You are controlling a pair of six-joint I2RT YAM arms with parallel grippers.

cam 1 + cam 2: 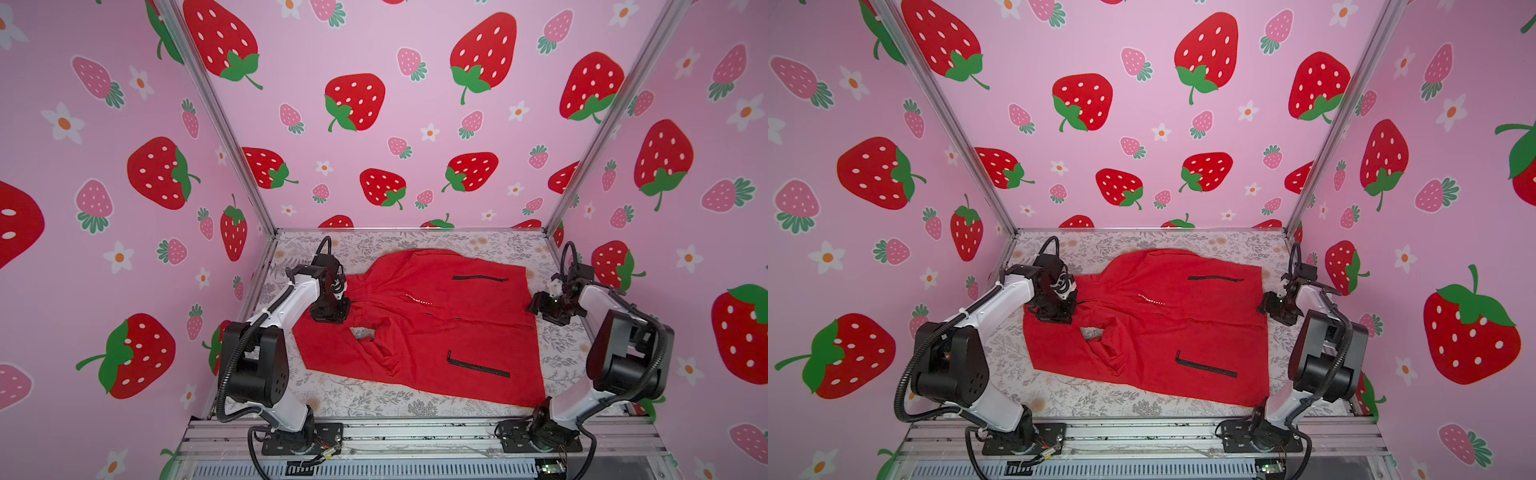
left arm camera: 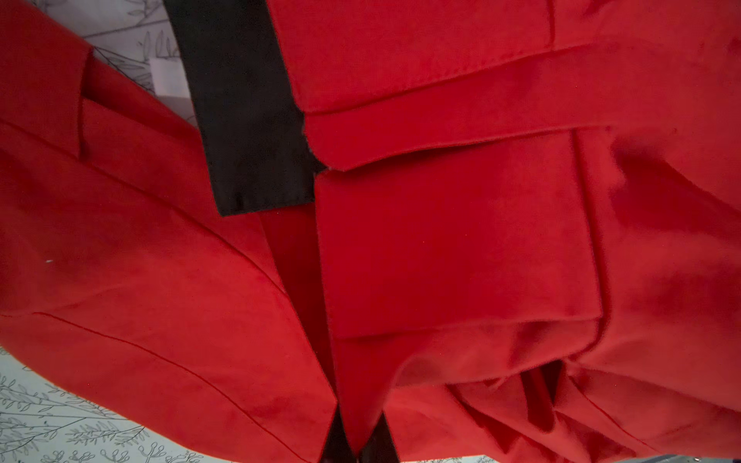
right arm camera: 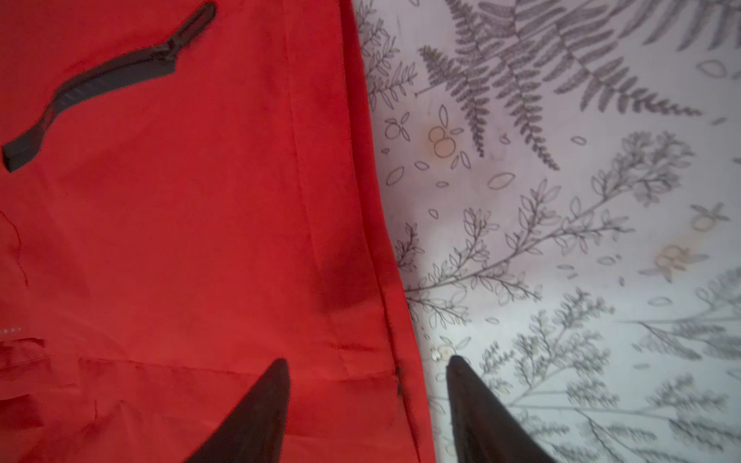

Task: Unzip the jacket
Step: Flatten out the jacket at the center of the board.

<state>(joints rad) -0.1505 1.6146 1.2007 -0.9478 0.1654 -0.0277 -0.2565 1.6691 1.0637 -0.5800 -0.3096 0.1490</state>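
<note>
The red jacket (image 1: 436, 332) (image 1: 1163, 332) lies flat across the table, collar end to the left and hem to the right. Two black pocket zips (image 1: 480, 277) (image 1: 478, 366) and white lettering (image 1: 419, 300) face up. My left gripper (image 1: 328, 311) (image 1: 1054, 311) sits at the collar end, shut on a fold of the jacket (image 2: 441, 240) between its fingertips (image 2: 340, 443). A black band (image 2: 248, 112) shows beside that fold. My right gripper (image 1: 536, 305) (image 3: 368, 360) stands open astride the hem edge. One finger (image 3: 260, 409) is over the jacket (image 3: 180, 240), the other over the cloth.
A grey floral cloth (image 1: 357, 399) (image 3: 561, 200) covers the table. Pink strawberry walls and metal posts (image 1: 232, 137) close in three sides. Both arm bases stand on the front rail (image 1: 415, 432). A pocket zip (image 3: 108, 84) lies ahead of the right gripper.
</note>
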